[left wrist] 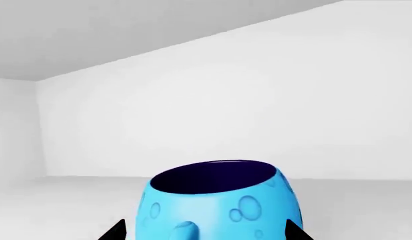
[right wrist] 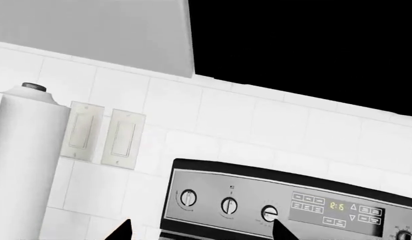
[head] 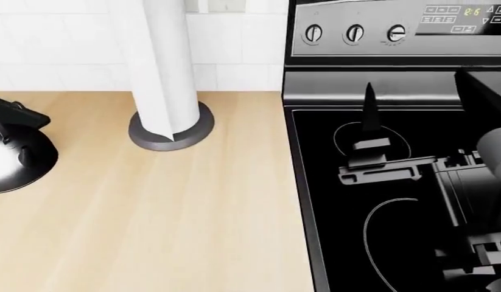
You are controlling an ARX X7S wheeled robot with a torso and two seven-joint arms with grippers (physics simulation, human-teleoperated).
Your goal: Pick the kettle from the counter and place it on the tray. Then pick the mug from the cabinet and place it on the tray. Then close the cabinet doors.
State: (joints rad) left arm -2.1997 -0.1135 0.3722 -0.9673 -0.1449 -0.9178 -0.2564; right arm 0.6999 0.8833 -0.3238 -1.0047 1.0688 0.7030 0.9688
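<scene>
Spanning most of the head view, the light wood-grain counter butts against the black glass stovetop w/ ring outlines; white tile backsplash behind, oven control panel w/ knobs & lit clock up top. No tray in any view, so where it sits can't be told.

Next down in size: paper-towel roll upright on its dark round base, near the stove edge. Kettle sits on the counter at far left, partly cut off by frame — prob. not yet on the tray, though that can't be confirmed here.

Right arm hangs over the stovetop, parked clear of the work; right gripper aims at the backsplash & panel, tips apart w/ nothing between them — released.

Mug, blue w/ paler spots, dark inside, stands upright on a white cabinet shelf, white walls around it. Left gripper is lined up square on it, tips spread either side of the mug body, so jaws look released & straddling, not clamped — likely the approach for the mug pick. Contact can't be judged; tips are barely in frame.
</scene>
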